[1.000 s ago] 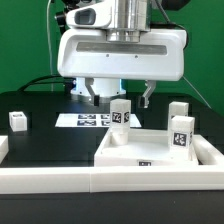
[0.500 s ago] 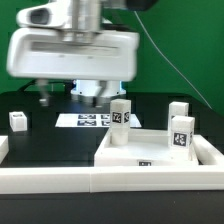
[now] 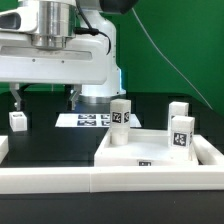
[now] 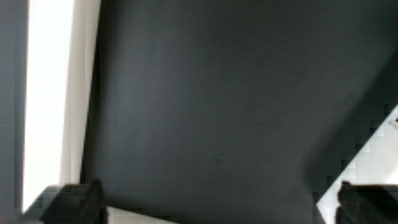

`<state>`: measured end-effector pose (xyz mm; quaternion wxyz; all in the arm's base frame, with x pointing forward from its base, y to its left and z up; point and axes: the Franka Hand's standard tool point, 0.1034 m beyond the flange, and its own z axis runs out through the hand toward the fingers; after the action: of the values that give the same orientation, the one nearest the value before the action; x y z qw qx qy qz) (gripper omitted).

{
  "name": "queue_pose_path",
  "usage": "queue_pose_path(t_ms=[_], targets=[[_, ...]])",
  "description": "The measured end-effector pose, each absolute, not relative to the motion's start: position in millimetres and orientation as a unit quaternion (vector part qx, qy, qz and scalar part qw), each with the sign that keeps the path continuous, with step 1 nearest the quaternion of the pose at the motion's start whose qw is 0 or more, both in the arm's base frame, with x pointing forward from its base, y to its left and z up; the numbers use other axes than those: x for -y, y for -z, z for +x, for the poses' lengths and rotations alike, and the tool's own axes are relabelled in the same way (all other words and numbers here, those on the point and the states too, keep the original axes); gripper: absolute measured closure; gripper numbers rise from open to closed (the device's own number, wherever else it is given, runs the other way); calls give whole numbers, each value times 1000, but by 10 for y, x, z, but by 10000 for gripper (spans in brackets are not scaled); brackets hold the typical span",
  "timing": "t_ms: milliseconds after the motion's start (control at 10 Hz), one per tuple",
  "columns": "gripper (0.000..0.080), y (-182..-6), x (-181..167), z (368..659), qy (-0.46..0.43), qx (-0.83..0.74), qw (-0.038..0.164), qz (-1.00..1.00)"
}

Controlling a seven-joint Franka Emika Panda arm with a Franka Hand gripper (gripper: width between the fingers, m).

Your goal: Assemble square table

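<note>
The square tabletop (image 3: 150,150), a white slab with a tag on its front edge, lies at the exterior view's right. Three short white tagged legs stand on it: one at its far left corner (image 3: 121,121), one at the far right (image 3: 178,111), one nearer on the right (image 3: 182,135). A fourth leg (image 3: 18,120) lies loose on the black table at the left. My gripper (image 3: 45,97) is open and empty, hanging just above and to the right of that loose leg. In the wrist view the gripper (image 4: 217,205) shows two dark fingertips wide apart over bare black table.
The marker board (image 3: 90,120) lies flat behind the tabletop. White border rails run along the front (image 3: 100,185) and the left edge (image 3: 3,148); a white rail strip (image 4: 71,100) shows in the wrist view. A green wall stands behind.
The gripper has swung from above the tabletop's far left leg toward the exterior view's left, ending over the area by the loose leg. The parts have not moved.
</note>
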<state>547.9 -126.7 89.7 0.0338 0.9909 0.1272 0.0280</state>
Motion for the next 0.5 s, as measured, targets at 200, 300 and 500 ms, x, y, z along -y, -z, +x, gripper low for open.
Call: queue_pose_path(t_ms=[200, 300, 500], targets=[[151, -838, 1330, 5248, -29, -127, 37, 991], [151, -777, 1338, 5001, -34, -122, 41, 991], [151, -678, 1316, 4603, -28, -119, 40, 992]])
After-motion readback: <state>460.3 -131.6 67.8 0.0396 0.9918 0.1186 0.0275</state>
